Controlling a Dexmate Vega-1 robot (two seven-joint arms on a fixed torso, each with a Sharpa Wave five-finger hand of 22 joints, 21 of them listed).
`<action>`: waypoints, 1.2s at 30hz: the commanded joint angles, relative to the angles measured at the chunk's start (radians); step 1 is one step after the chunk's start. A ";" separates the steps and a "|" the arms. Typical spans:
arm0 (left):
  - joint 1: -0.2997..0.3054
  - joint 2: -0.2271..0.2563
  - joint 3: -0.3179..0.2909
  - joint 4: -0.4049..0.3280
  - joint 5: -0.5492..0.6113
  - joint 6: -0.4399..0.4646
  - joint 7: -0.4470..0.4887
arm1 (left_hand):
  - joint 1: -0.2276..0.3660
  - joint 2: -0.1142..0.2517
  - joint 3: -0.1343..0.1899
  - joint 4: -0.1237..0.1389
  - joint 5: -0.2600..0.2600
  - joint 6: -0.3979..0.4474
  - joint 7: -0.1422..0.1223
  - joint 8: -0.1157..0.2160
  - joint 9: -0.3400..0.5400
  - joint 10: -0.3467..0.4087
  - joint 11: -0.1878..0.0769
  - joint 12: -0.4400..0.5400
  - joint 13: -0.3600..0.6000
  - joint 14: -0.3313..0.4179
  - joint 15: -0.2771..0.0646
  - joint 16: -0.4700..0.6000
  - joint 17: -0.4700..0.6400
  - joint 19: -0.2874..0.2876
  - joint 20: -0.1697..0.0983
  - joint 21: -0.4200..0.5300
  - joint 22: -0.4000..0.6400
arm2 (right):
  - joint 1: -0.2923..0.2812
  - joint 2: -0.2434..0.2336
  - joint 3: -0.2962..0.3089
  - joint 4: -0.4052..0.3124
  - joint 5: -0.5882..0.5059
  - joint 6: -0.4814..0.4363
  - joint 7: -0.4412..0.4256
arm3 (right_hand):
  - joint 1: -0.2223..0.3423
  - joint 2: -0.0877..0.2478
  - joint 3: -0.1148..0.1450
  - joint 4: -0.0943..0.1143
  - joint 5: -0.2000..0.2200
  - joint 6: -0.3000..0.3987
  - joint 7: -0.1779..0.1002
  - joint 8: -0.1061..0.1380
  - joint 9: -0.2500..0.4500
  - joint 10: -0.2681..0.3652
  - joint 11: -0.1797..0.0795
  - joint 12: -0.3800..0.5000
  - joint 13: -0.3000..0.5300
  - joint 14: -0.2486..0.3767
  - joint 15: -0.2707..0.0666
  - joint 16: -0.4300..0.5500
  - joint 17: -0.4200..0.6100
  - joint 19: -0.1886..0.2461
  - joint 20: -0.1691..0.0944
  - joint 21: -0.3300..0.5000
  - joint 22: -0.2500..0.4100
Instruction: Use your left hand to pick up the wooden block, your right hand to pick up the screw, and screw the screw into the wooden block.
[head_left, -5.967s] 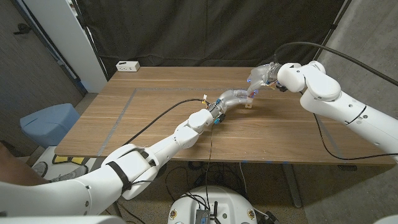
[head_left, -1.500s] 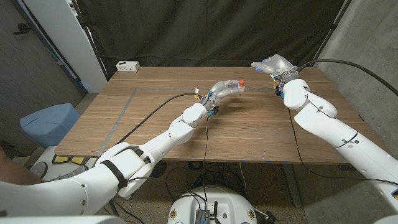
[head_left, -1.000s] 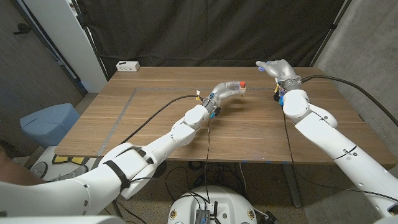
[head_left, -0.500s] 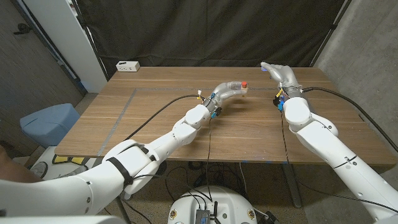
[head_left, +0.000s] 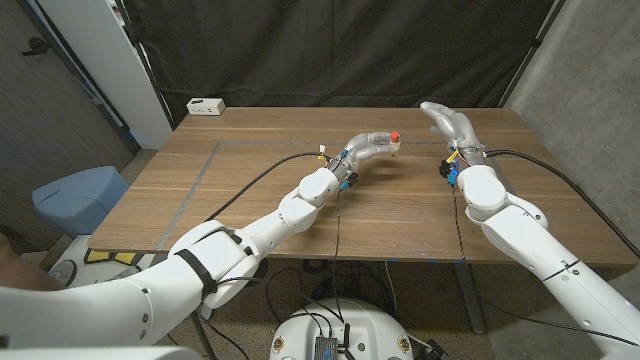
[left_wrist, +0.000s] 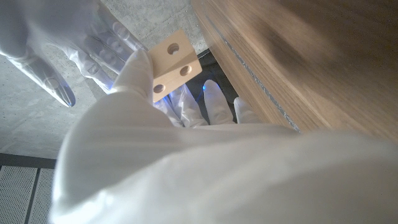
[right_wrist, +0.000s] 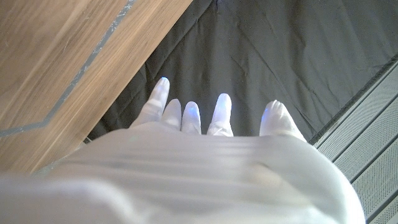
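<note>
Our left hand (head_left: 372, 146) grips the pale drilled wooden block (left_wrist: 171, 63), red-capped screw (head_left: 396, 134) seated on it. Our right hand (head_left: 448, 122) hovers empty, fingers spread.

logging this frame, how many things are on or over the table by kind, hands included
robot hands: 2, the left hand and the right hand
wooden block: 1, the wooden block held in the left hand
red-topped screw: 1, the screw at the left hand's tip
white power strip: 1, the power strip at the table's far left corner
total: 5
</note>
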 joint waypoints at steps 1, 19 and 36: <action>-0.001 -0.008 -0.001 0.018 -0.004 -0.010 -0.005 | -0.027 0.061 0.036 0.027 0.006 0.075 0.039 0.005 0.012 0.014 -0.007 0.012 0.103 0.008 -0.092 0.001 0.004 0.006 0.008 0.006 0.005 | -0.018 -0.027 -0.009 0.028 0.055 0.089 0.050 | -0.015 0.006 -0.008 0.000 0.005 -0.056 0.007 0.002 -0.003 -0.045 0.006 -0.005 -0.004 -0.058 0.028 -0.003 0.000 -0.070 0.001 -0.010 0.003; -0.017 -0.035 0.004 0.069 -0.008 -0.031 -0.026 | -0.027 0.060 0.036 0.026 0.007 0.075 0.038 0.005 0.012 0.014 -0.007 0.012 0.103 0.009 -0.093 0.001 0.004 0.006 0.007 0.007 0.006 | -0.050 -0.054 -0.008 0.064 0.158 0.179 0.146 | -0.046 0.029 -0.016 -0.003 -0.001 -0.261 -0.012 -0.007 -0.015 -0.201 0.014 -0.002 -0.012 -0.255 0.054 0.001 -0.005 -0.315 -0.041 -0.005 0.004; -0.025 -0.042 0.007 0.085 -0.010 -0.030 -0.044 | -0.027 0.059 0.037 0.026 0.007 0.077 0.038 0.005 0.012 0.013 -0.007 0.011 0.103 0.012 -0.092 0.002 0.004 0.006 0.009 0.007 0.006 | -0.066 -0.030 -0.023 0.092 0.191 0.231 0.141 | -0.072 0.034 -0.026 0.004 -0.003 -0.277 -0.021 0.011 -0.016 -0.181 0.000 0.007 -0.012 -0.223 0.014 0.023 -0.006 -0.322 -0.044 0.009 0.004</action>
